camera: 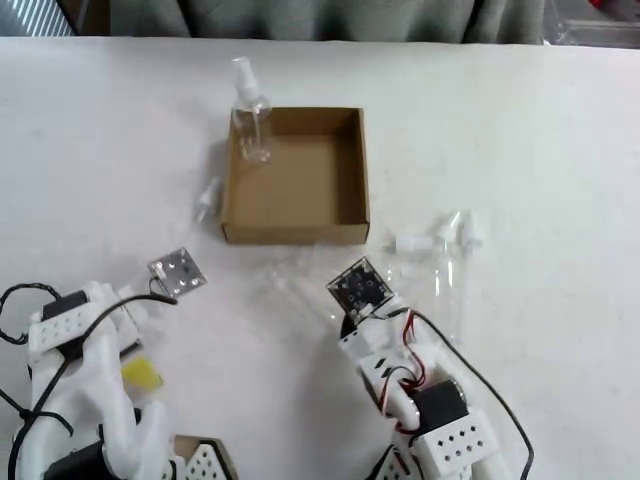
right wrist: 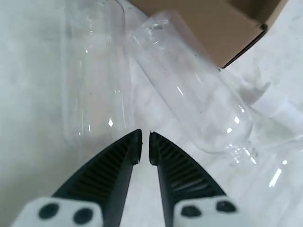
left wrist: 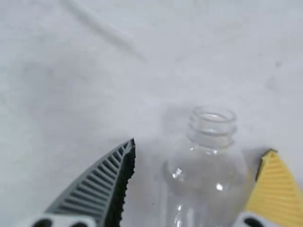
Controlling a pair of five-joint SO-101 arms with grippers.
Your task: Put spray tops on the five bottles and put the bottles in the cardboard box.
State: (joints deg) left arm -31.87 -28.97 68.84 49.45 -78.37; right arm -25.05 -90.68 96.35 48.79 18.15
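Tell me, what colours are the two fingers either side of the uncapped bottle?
One finger is dark grey, the other finger yellow; clearest in the left wrist view.

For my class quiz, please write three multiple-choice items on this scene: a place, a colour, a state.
1. The bottle with a spray top stands: A) in the cardboard box B) beside it C) in a gripper
2. The fingers of the left gripper are: A) both black B) black and yellow C) both white
3. The neck of the bottle between them is: A) open B) capped C) broken
Key: A, it stands in a box corner; B, the left wrist view shows both colours; A, bare threads show.
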